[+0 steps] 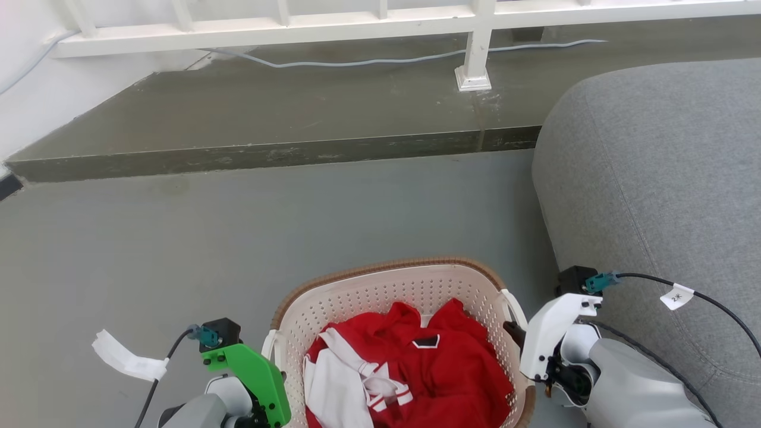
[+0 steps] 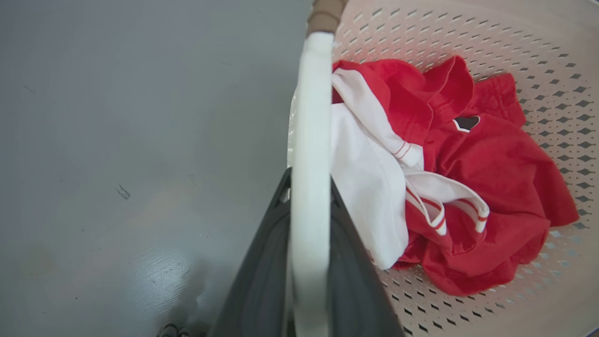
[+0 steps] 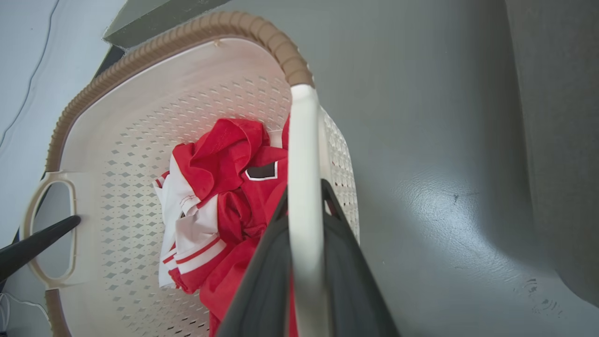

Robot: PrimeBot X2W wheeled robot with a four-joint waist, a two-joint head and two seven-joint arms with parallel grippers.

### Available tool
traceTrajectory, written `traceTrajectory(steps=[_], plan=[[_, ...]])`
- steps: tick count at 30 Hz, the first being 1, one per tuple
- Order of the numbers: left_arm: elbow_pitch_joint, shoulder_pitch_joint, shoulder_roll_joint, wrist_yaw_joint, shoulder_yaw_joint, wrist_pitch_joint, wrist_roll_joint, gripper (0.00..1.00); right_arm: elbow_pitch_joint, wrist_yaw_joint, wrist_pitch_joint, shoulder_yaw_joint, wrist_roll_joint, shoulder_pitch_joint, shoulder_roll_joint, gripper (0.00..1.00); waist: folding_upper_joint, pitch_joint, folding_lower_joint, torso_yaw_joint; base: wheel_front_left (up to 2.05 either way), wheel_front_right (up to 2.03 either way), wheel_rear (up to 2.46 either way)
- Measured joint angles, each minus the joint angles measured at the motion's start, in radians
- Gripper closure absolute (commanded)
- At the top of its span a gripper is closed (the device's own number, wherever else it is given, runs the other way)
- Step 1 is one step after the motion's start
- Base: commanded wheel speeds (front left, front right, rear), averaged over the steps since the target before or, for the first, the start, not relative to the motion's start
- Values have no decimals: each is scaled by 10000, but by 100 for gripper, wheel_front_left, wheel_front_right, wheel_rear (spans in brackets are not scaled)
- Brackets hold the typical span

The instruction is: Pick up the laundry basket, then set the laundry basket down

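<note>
Brown-rimmed, cream-white, diamond-perforated laundry basket (image 1: 368, 294); red garment (image 1: 464, 368) with white striped trim; grey floor (image 1: 178, 249); grey sofa (image 1: 654, 166).

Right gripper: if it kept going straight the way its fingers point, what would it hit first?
The white handle of the laundry basket, which the right gripper is shut on. Past its tips, probably the basket's perforated side, then grey floor; depth is unclear.

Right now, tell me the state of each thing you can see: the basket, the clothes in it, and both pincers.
laundry basket: upright, open-topped, holding clothes; lifted or on the floor, cannot tell.
red and white garment: crumpled, lying inside the basket.
left pincer: shut on the laundry basket's left handle.
right pincer: shut on the laundry basket's right handle.
</note>
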Motion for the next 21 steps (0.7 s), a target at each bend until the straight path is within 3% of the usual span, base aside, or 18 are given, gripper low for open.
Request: traceTrajectory(steps=[21], plan=[[-17,-2,58,0,-215,-81,-146,100,-13,-2,27,178,171,-6,0,100,0,239,0,-39,0,0,0]])
